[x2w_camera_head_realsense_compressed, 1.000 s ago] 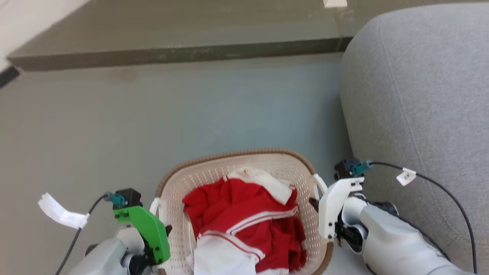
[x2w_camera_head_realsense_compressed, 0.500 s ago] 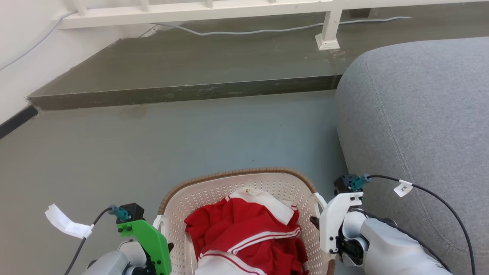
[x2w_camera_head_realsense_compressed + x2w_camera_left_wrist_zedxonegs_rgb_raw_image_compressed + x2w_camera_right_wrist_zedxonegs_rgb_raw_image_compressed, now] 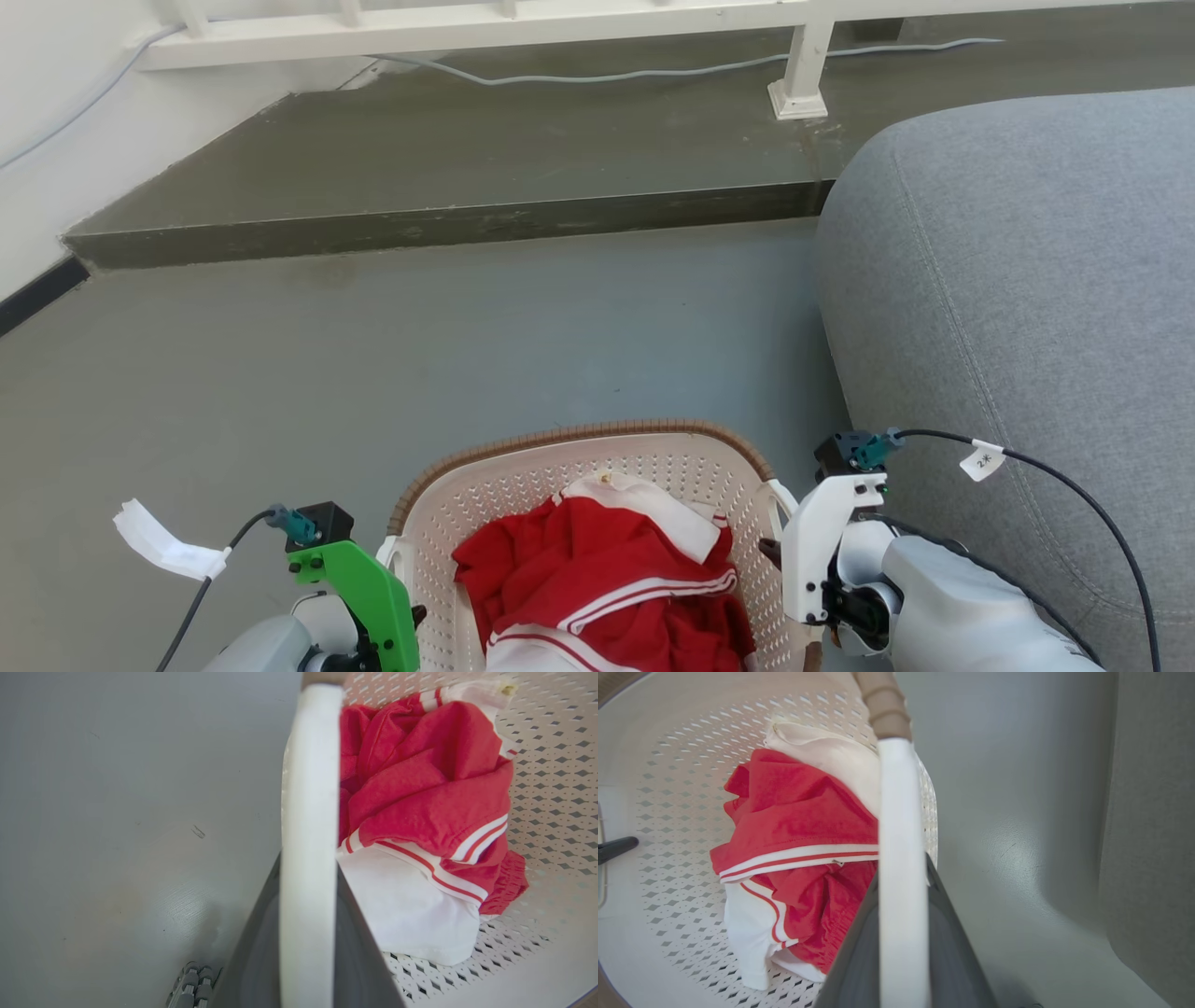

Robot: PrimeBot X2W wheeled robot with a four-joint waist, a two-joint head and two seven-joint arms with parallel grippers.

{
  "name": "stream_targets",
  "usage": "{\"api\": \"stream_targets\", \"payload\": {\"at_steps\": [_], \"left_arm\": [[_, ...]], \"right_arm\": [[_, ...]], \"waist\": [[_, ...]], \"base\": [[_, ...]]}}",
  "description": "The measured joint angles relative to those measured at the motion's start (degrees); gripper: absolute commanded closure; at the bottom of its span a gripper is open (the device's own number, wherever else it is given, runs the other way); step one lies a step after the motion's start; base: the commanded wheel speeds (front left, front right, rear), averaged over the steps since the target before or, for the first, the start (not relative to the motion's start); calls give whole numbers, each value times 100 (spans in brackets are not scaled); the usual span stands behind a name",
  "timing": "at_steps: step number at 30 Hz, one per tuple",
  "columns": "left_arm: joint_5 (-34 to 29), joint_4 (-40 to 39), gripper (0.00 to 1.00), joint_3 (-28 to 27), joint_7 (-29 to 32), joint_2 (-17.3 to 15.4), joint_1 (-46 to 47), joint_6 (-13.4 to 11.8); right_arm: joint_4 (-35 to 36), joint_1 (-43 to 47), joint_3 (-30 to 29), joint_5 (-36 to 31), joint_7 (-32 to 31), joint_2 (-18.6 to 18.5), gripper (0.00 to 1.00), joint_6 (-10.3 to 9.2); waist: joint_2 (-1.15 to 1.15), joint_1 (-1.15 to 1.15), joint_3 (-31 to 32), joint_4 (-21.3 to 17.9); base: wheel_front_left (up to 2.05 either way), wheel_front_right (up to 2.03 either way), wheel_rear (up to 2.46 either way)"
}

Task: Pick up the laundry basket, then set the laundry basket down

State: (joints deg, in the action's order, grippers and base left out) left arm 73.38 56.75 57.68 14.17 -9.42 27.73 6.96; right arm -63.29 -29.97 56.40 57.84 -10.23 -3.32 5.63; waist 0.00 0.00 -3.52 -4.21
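step: hold secured, lift likely under way | laundry basket [image 3: 579,437] sits near centre, on or just above the floor [image 3: 373,355], sofa [image 3: 1027,280] at right | left fingers [image 3: 259,956] clamp its left handle [image 3: 308,788], right fingers [image 3: 955,956] its right handle [image 3: 896,812] | next: needs even two-arm lowering before release

Open floor [image 3: 467,355] ahead (grey sofa [image 3: 1027,280] close right)

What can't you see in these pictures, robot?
- Head view: the laundry basket's near end, cut off by the bottom edge.
- Wrist views: fingertips of the left gripper and right gripper, blurred, partly behind the white handles.
- Every view: the basket's underside, so whether it touches the floor.
- Whatever lies beneath the red and white clothes.
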Motion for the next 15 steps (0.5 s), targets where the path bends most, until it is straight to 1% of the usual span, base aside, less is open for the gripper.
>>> {"api": "stream_targets", "payload": {"at_steps": [15], "left_arm": [[41,-7,100,53,51,-21,1,0]], "right_arm": [[-24,-11,115,123,-45,0,100,0]], "waist": [[0,0,-45,-22]], "base": [[0,0,0]]}}
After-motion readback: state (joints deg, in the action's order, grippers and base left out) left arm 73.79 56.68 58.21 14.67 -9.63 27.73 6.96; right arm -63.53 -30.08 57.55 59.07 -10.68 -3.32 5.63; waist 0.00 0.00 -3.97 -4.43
